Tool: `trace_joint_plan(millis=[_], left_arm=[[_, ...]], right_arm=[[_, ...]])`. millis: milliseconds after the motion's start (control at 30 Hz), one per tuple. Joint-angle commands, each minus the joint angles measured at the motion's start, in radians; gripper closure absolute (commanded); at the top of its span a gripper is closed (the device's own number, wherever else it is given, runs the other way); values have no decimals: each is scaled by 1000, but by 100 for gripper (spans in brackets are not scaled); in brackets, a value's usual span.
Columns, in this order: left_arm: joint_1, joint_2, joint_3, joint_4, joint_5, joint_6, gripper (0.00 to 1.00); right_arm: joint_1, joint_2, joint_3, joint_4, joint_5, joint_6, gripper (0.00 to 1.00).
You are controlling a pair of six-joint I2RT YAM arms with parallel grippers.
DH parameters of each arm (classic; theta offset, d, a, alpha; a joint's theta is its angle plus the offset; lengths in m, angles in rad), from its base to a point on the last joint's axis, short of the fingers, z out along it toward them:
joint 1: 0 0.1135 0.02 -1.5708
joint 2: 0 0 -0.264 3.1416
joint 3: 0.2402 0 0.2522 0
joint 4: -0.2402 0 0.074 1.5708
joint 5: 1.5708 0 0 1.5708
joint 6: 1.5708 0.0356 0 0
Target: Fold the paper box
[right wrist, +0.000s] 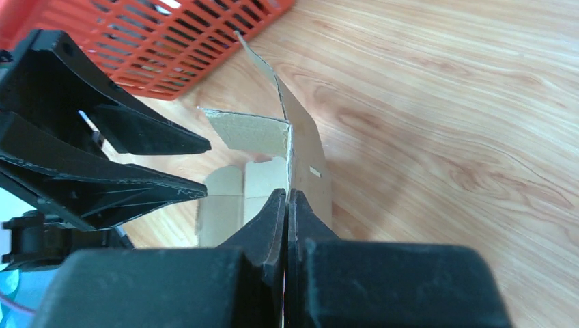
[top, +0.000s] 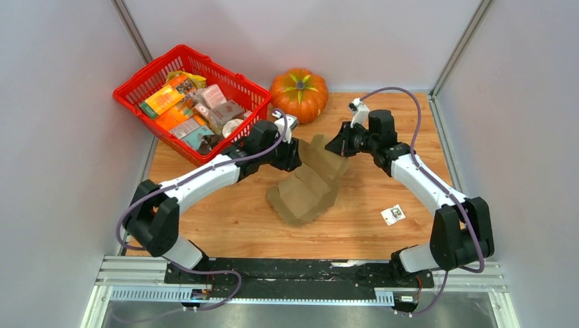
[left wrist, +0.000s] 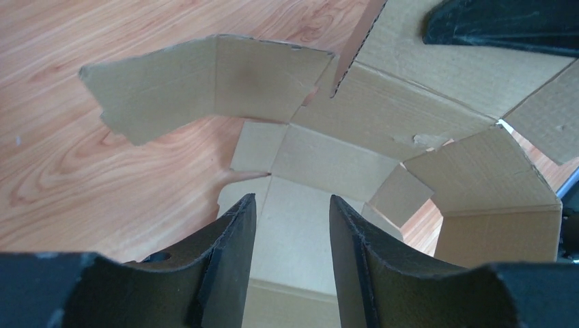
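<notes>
The paper box (top: 307,188) is a brown cardboard sheet, partly folded, with flaps standing up in the middle of the table. My right gripper (top: 336,145) is at its far upper edge. In the right wrist view the gripper (right wrist: 287,193) is shut on a thin upright panel of the box (right wrist: 307,147), seen edge-on. My left gripper (top: 295,154) is at the box's far left side. Its fingers (left wrist: 292,199) stand open over an inner panel (left wrist: 382,116), with nothing pinched between them. The left fingers (right wrist: 136,188) also show in the right wrist view.
A red basket (top: 136,89) full of printed packages stands at the back left. An orange pumpkin (top: 298,92) sits at the back centre. A small white card (top: 392,214) lies on the wood in front of the right arm. Walls enclose the table.
</notes>
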Motion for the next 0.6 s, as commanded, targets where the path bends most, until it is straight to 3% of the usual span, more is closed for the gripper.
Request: trace_joint_plan(millis=[0, 367, 567], left_arm=[[-2, 97, 89, 2, 44, 20, 48], [-2, 340, 230, -11, 54, 36, 49], [-1, 427, 268, -28, 85, 37, 43]], right_arm=[[-42, 20, -41, 16, 37, -52, 100], [-124, 63, -75, 51, 31, -30, 100], [-124, 72, -73, 80, 1, -17, 100]])
